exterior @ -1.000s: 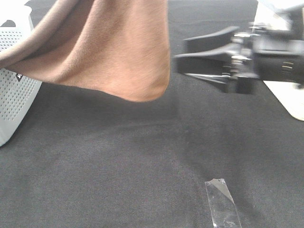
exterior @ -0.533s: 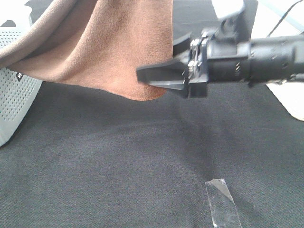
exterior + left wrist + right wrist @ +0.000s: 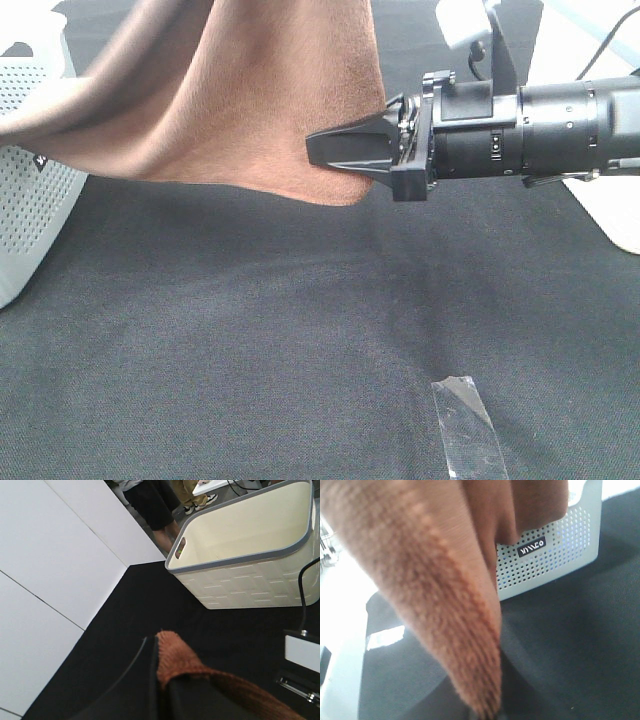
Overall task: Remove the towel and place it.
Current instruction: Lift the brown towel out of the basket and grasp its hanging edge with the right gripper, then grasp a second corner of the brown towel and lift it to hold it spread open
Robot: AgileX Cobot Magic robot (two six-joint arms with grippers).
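Observation:
The brown towel (image 3: 240, 100) hangs in the air over the black table cloth (image 3: 250, 340), its top out of the exterior high view and its left part draped against a white basket. My left gripper (image 3: 162, 695) is shut on a bunched edge of the towel (image 3: 185, 665); it is outside the exterior high view. My right gripper (image 3: 320, 150) reaches in from the right, its jaws close together on the towel's lower right corner. In the right wrist view the towel's hem (image 3: 420, 580) runs down into the gripper at the frame's bottom edge.
A white perforated basket (image 3: 20, 180) stands at the left, also in the right wrist view (image 3: 555, 550). A cream bin with a grey rim (image 3: 250, 540) stands at the table's right side. A strip of clear tape (image 3: 470, 430) lies on the cloth in front.
My right gripper moved left from beside the towel onto its lower right corner and its jaws closed. The towel's corner has shifted slightly right and up.

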